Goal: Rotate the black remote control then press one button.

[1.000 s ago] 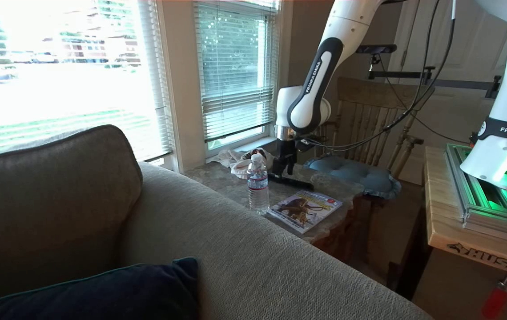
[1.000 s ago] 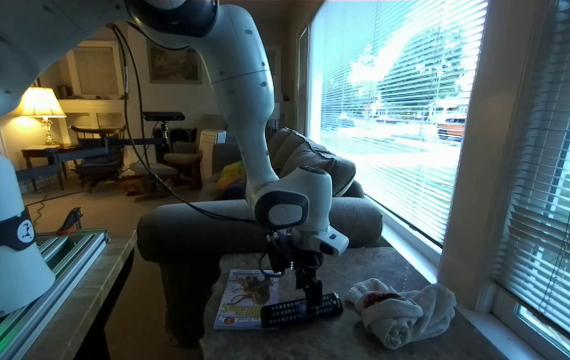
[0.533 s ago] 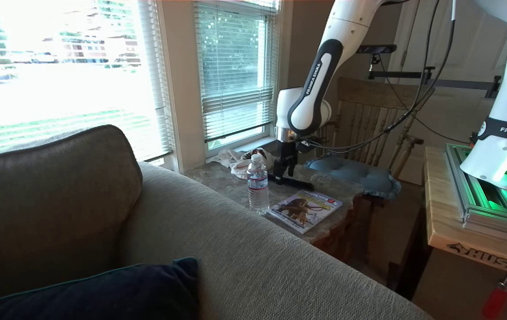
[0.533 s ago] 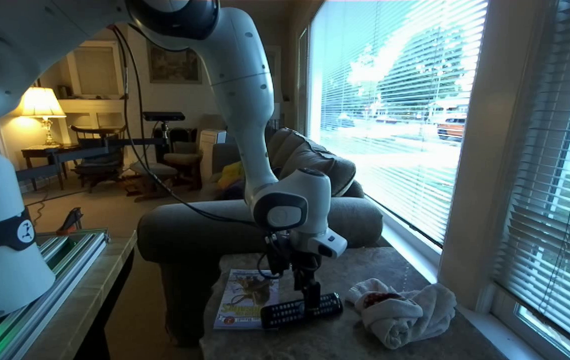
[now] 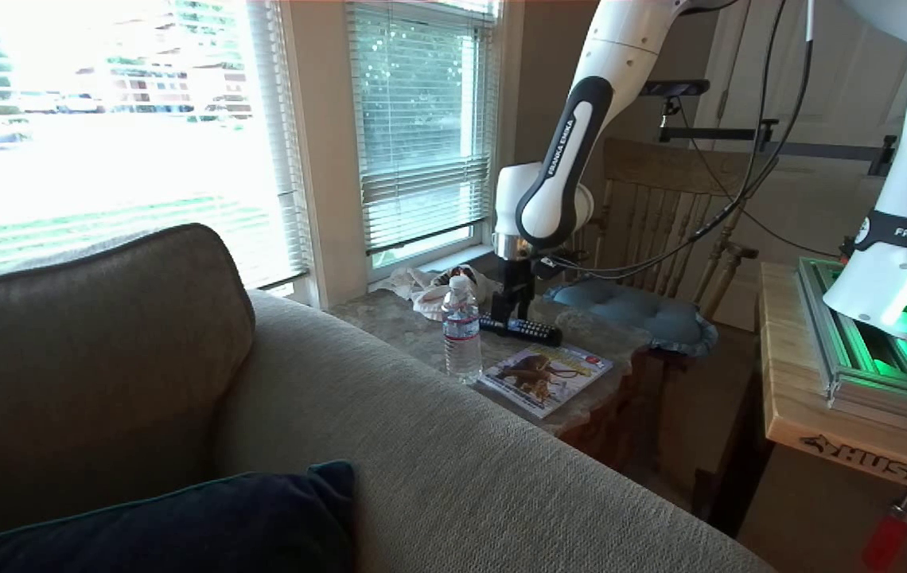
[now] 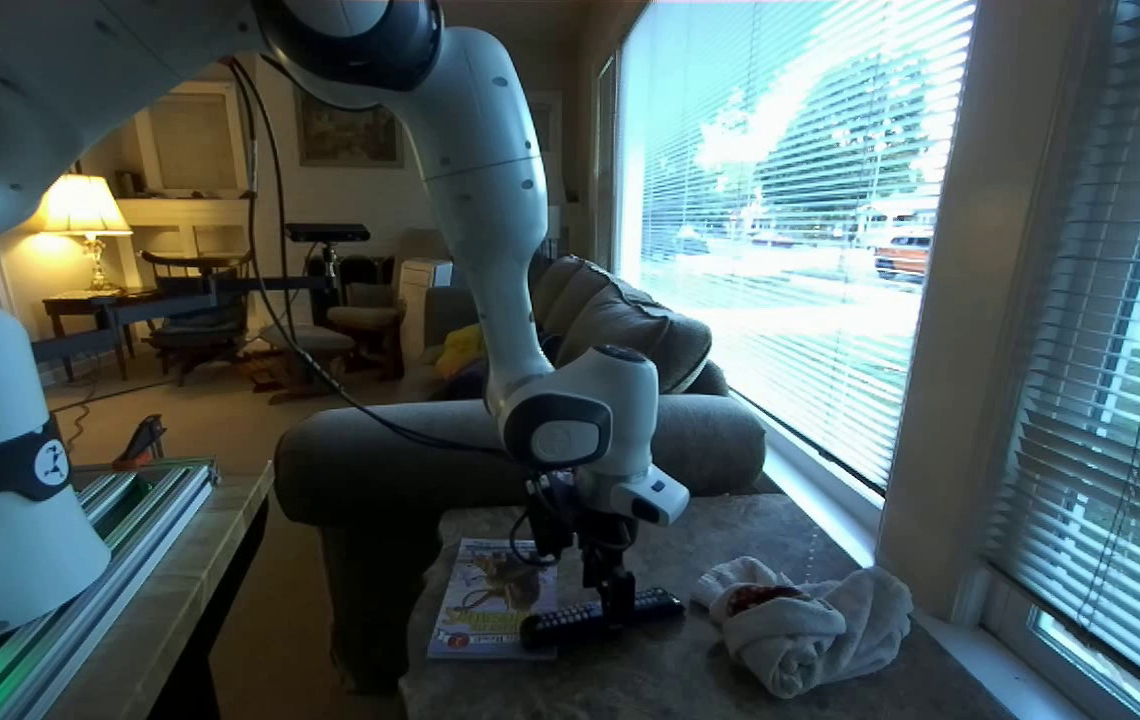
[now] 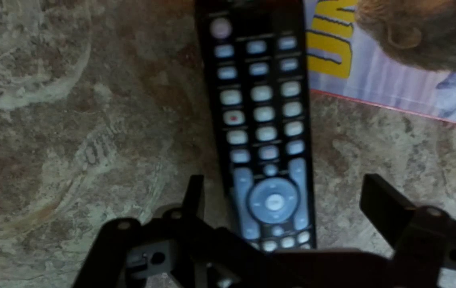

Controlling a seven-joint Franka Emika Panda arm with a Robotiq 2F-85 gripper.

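Note:
The black remote control [image 7: 262, 104] lies on the stone-topped table [image 7: 104, 152] with its pale buttons facing up. It also shows in both exterior views [image 5: 537, 330] [image 6: 570, 625], where one end lies by the magazine. My gripper [image 7: 283, 182] points down over the remote, near its blue round pad. The fingers are open, one on each side of the remote, with a gap to it on both sides. The gripper's body hides the remote's near end in the wrist view. In both exterior views the gripper [image 5: 511, 313] [image 6: 616, 608] is low at the remote's middle.
A picture-covered magazine [image 5: 545, 378] lies beside the remote. A clear plastic bottle [image 5: 462, 342] stands upright near the sofa arm [image 5: 422, 430]. A rolled white cloth [image 6: 810, 635] lies near the window. A wooden chair with a blue cushion [image 5: 628, 310] stands behind the table.
The remote has tipped from a tilted pose to a flatter one, so its buttons now show in both exterior views. My arm and gripper have moved slightly down.

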